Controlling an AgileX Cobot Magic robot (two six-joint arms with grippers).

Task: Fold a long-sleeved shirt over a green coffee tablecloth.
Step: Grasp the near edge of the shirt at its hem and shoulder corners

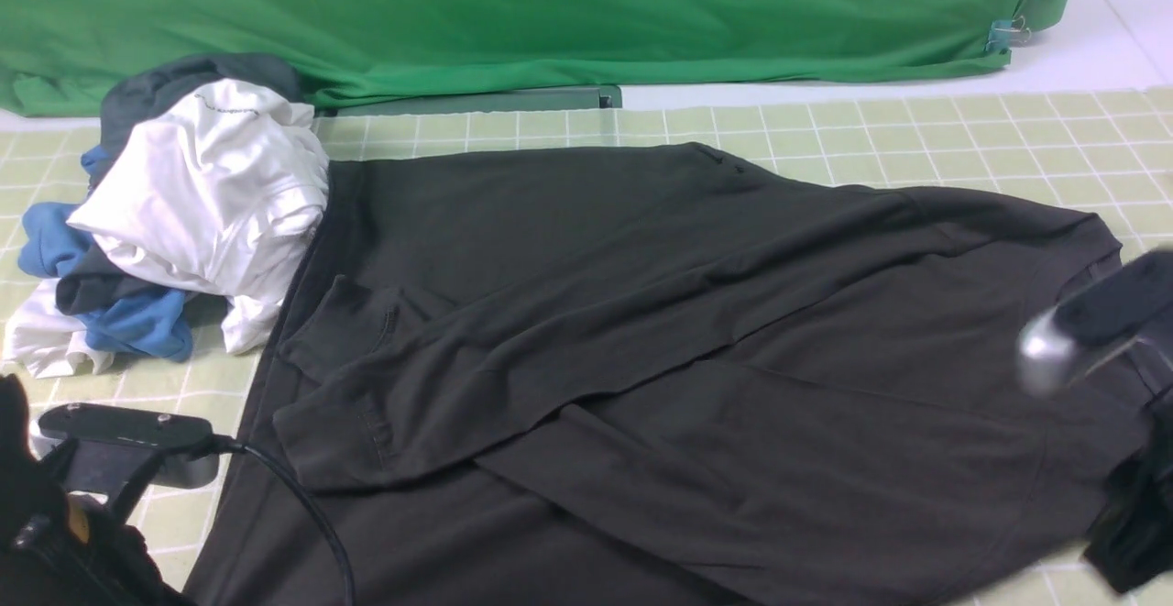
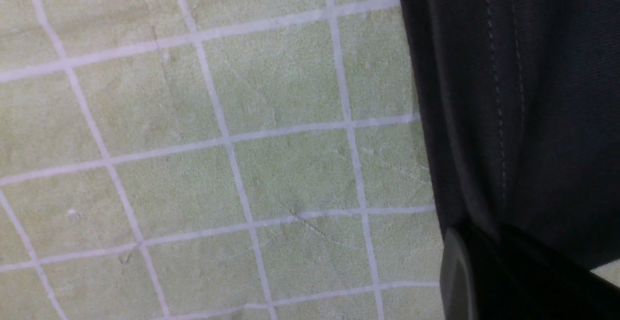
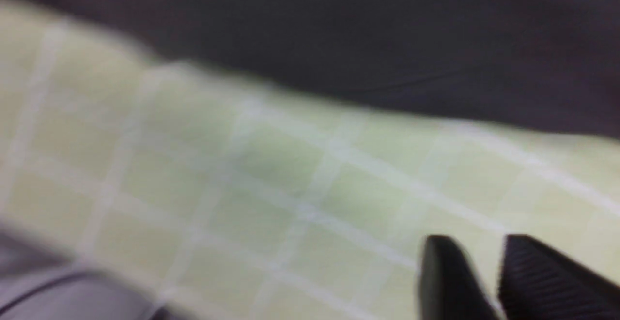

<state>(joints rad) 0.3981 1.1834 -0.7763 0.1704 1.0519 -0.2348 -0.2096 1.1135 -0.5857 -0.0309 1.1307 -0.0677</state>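
Note:
The long-sleeved shirt (image 1: 660,331) lies spread across the green coffee tablecloth (image 1: 916,129), black, with both sleeves laid over its body. No print shows. In the left wrist view my left gripper (image 2: 489,242) is shut on the shirt's stitched edge (image 2: 523,92), which runs down into the jaws beside bare tablecloth (image 2: 193,165). My right arm (image 1: 1113,308) is blurred at the shirt's right side. In the right wrist view my right gripper (image 3: 477,247) is open over the tablecloth (image 3: 290,175), nothing between its fingers, with the shirt's edge (image 3: 339,29) beyond it.
A heap of white, blue and dark garments (image 1: 192,212) sits at the back left, touching the shirt. Plain bright green fabric (image 1: 513,10) hangs along the back, clipped (image 1: 1003,35) at its right end. The left arm's cable (image 1: 302,505) loops over the shirt's near-left part.

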